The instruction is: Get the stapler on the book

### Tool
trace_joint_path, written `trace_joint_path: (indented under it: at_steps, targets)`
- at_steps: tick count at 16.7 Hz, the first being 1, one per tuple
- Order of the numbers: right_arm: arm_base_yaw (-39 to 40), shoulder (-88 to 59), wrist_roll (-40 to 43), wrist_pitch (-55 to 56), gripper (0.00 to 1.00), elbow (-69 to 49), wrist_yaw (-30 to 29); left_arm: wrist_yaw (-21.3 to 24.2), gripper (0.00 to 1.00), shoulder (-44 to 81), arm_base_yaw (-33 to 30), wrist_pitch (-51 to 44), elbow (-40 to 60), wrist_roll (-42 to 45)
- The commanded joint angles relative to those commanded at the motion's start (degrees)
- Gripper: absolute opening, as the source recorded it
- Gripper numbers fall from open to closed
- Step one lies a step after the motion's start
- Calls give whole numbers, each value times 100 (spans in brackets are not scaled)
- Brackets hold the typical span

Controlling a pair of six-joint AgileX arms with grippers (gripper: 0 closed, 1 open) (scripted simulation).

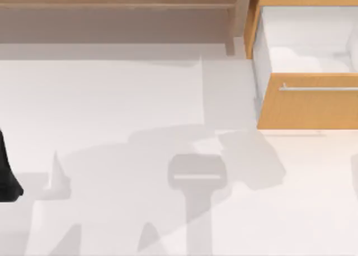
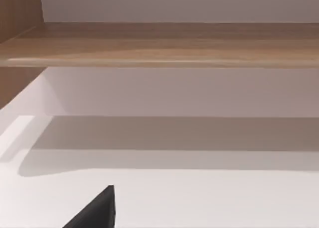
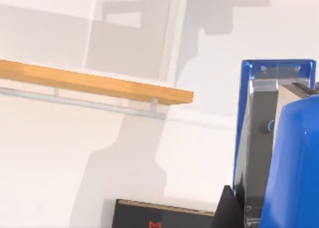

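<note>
Stapler (image 3: 294, 163), bright blue with a metal core, looms at the right wrist view's right edge, close to a dark finger (image 3: 227, 210); whether the grip has it cannot be told. A dark book (image 3: 159, 215) lies below. It looks rigid, glossy, possibly slippery; best held across its flanks. The left arm (image 1: 6, 172) waits at the top view's left edge.

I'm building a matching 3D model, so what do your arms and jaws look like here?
Little shows. My left arm is a plain matte black bulk at the top view's left edge. The left gripper shows as a matte black wedge with a squared tip; the right gripper as a similar black pointed wedge. No cables or markings are visible on these parts.
</note>
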State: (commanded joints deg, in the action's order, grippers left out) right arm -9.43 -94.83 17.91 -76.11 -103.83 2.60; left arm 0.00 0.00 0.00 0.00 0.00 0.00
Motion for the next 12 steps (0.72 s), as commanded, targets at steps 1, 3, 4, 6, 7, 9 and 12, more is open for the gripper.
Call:
trace_joint_path:
  at_steps: [1, 3, 4, 6, 7, 9, 12]
  targets:
    - [-165, 257, 69, 45, 0, 354, 0, 0, 100, 0, 0, 0, 0, 0]
    - [-466, 601, 185, 267, 0, 1227, 2, 0, 100, 0, 0, 0, 0, 0]
    - [-603, 702, 231, 435, 0, 1735, 1, 0, 100, 0, 0, 0, 0, 0]
    - [-847, 850, 299, 858, 0, 2795, -4, 0, 100, 0, 0, 0, 0, 0]
    - [-947, 913, 323, 1099, 0, 3290, -6, 0, 100, 0, 0, 0, 0, 0]
    - [-1105, 1003, 352, 1589, 0, 4122, -8, 0, 100, 0, 0, 0, 0, 0]
    - [-1264, 1053, 364, 2202, 0, 4935, -13, 0, 100, 0, 0, 0, 0, 0]
